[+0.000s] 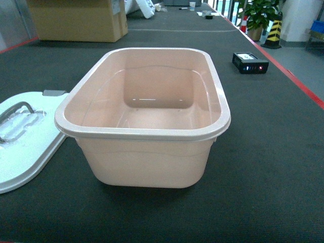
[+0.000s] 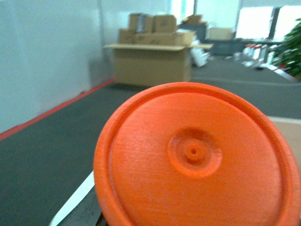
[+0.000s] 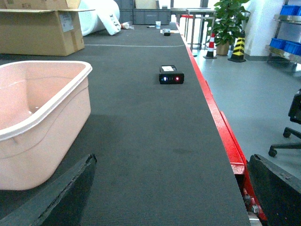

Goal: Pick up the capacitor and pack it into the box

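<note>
An orange round capacitor [image 2: 197,155] fills the left wrist view, its flat end with a small centre hub facing the camera. It hangs right at my left gripper's jaws, which it hides, and the gripper looks shut on it. The pale pink box [image 1: 142,134] stands open and empty mid-table, with its light-grey lid [image 1: 25,147] lying flat to its left. My right gripper [image 3: 171,197] is open over the dark mat, to the right of the box [image 3: 42,117], with nothing between its fingers [image 3: 70,193]. Neither gripper shows in the head view.
A black device with lit LEDs [image 1: 250,62] sits at the far right near the table's red edge [image 3: 221,127]. A brown cardboard carton [image 1: 76,20] stands at the back left. A potted plant [image 1: 260,15] and a striped bollard stand beyond the table.
</note>
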{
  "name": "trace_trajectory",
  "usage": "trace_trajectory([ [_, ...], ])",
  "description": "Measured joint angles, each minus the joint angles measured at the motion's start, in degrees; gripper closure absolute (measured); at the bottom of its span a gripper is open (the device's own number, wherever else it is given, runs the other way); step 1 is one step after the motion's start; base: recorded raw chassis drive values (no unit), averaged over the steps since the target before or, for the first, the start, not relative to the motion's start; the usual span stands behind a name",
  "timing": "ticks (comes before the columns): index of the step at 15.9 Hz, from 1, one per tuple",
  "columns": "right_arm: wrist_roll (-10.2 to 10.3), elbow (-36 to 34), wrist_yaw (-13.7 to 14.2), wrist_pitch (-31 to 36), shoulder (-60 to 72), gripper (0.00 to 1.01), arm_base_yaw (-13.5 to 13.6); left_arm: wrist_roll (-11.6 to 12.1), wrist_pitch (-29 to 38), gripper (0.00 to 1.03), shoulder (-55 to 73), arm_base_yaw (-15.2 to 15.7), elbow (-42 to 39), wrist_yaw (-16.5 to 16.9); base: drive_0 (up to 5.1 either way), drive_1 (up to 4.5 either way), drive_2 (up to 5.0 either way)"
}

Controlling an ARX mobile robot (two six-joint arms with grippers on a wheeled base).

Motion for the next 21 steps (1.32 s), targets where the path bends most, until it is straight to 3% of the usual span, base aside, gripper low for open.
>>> trace_trajectory([
  [2, 0.0, 0.0, 0.0, 0.0, 0.0, 0.03, 0.0, 1.5, 6.1, 0.59, 13.9, -2.6, 10.9, 4.4, 0.0, 0.0, 0.0],
  [5, 0.0, 0.0, 0.0, 0.0, 0.0, 0.03, 0.0, 2.9, -0.2, 0.59, 36.5, -9.6, 30.2, 6.9, 0.0, 0.0, 0.0],
  [7, 0.0, 0.0, 0.0, 0.0, 0.0, 0.03, 0.0, 2.2, -3.1, 0.59, 44.9, -12.1, 40.0, 7.7, 0.0, 0.0, 0.0],
  [8, 0.0, 0.0, 0.0, 0.0, 0.0, 0.03, 0.0, 1.6, -3.1, 0.49, 47.9, -12.7, 43.5, 8.2, 0.0, 0.0, 0.0],
  [11, 0.0, 0.0, 0.0, 0.0, 0.0, 0.03, 0.0, -0.2, -1.0, 0.17, 47.6, -12.3, 40.9, 7.6, 0.0, 0.0, 0.0],
  [13, 0.0, 0.0, 0.0, 0.0, 0.0, 0.03, 0.0, -0.5, 0.0, 0.07, 45.4, -12.1, 38.2, 7.5, 0.0, 0.0, 0.0],
  [15, 0.0, 0.0, 0.0, 0.0, 0.0, 0.03, 0.0, -0.4, 1.7, 0.05, 37.7, -11.6, 31.2, 6.6, 0.0, 0.0, 0.0],
  [17, 0.0, 0.0, 0.0, 0.0, 0.0, 0.03, 0.0, 0.5, 2.3, 0.05, 26.1, -9.2, 20.9, 5.3, 0.0, 0.0, 0.0],
  [18, 0.0, 0.0, 0.0, 0.0, 0.0, 0.03, 0.0, 0.5, 1.1, 0.05, 19.6, -6.4, 15.1, 4.7, 0.0, 0.0, 0.0],
  [19, 0.0, 0.0, 0.0, 0.0, 0.0, 0.03, 0.0, 0.5, -0.1, 0.05, 13.1, -2.9, 9.7, 4.9, 0.0, 0.0, 0.0],
  [21, 0.0, 0.0, 0.0, 0.0, 0.0, 0.03, 0.0, 0.9, 0.5, 0.05, 4.5, 8.9, 1.9, 11.0, 0.0, 0.0, 0.0],
])
